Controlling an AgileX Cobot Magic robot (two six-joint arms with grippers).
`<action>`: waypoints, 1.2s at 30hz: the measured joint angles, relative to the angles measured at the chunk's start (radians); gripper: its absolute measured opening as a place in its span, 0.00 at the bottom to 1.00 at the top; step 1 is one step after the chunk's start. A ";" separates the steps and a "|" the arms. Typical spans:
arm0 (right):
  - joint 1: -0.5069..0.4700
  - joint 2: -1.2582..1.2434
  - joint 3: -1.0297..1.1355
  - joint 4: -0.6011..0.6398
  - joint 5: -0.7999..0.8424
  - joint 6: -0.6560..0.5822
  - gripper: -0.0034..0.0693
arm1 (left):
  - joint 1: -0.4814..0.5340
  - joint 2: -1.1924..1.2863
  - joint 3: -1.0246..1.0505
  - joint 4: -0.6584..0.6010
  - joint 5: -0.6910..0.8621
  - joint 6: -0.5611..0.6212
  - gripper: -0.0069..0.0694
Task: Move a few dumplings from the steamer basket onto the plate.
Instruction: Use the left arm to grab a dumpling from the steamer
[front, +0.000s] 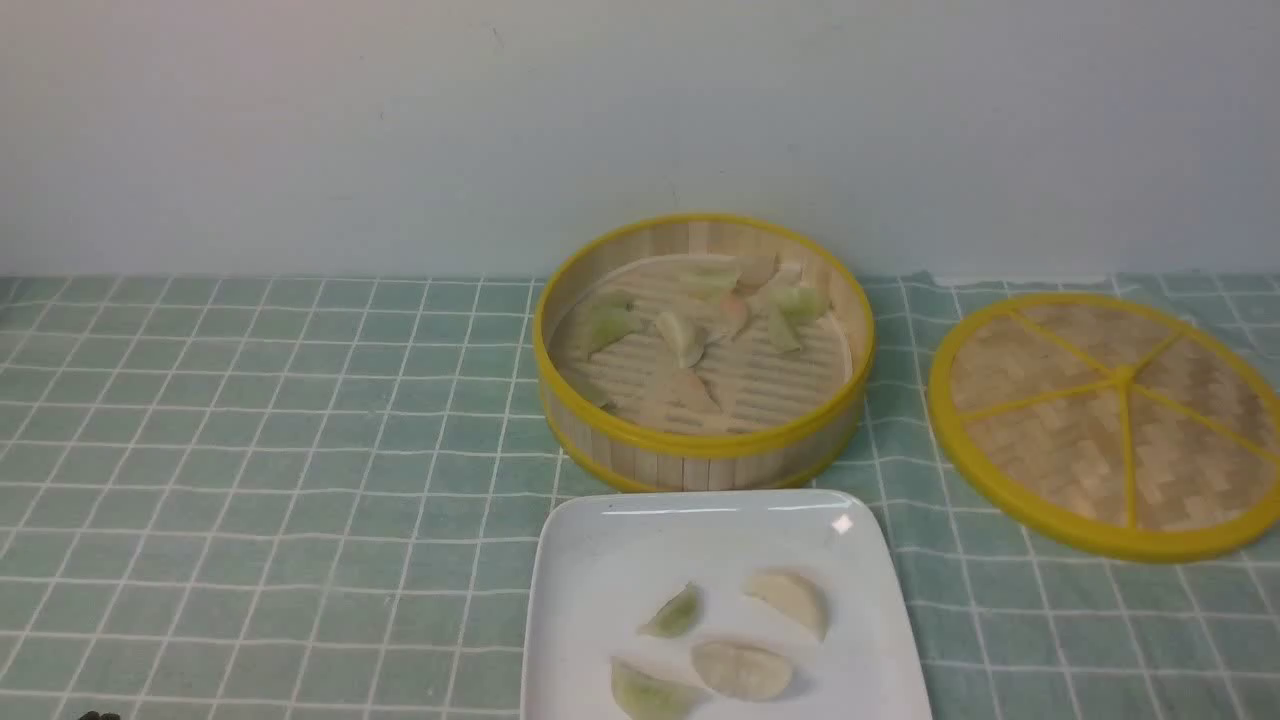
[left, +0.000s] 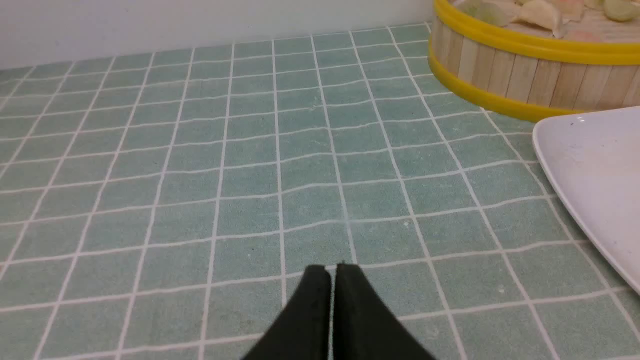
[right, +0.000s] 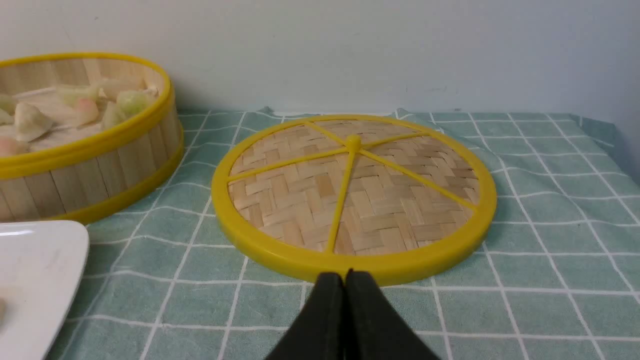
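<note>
The round bamboo steamer basket (front: 700, 455) stands at the back middle with several dumplings (front: 685, 335) on its slatted floor. Just in front of it is the white square plate (front: 600, 570), bearing several dumplings (front: 740, 668), green and cream. Neither arm shows in the front view. My left gripper (left: 332, 270) is shut and empty over bare cloth, with the basket (left: 505, 70) and plate (left: 595, 170) off to one side. Also shut and empty, my right gripper (right: 345, 277) sits near the front of the woven lid. The basket (right: 90, 170) and a plate corner (right: 40, 260) appear beside it.
A flat woven bamboo lid with yellow rim and spokes lies right of the basket (front: 1110, 420), seen close in the right wrist view (right: 352, 200). A green checked cloth (front: 250, 450) covers the table. A pale wall rises behind.
</note>
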 joint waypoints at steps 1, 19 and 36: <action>0.000 0.000 0.000 0.000 0.000 0.000 0.03 | 0.000 0.000 0.000 0.000 0.000 0.000 0.08; 0.000 0.000 0.000 0.000 0.000 -0.003 0.03 | 0.000 0.000 0.000 0.000 0.000 0.000 0.08; 0.000 0.000 0.000 0.032 -0.019 0.013 0.03 | 0.000 0.000 0.000 -0.049 -0.071 -0.014 0.08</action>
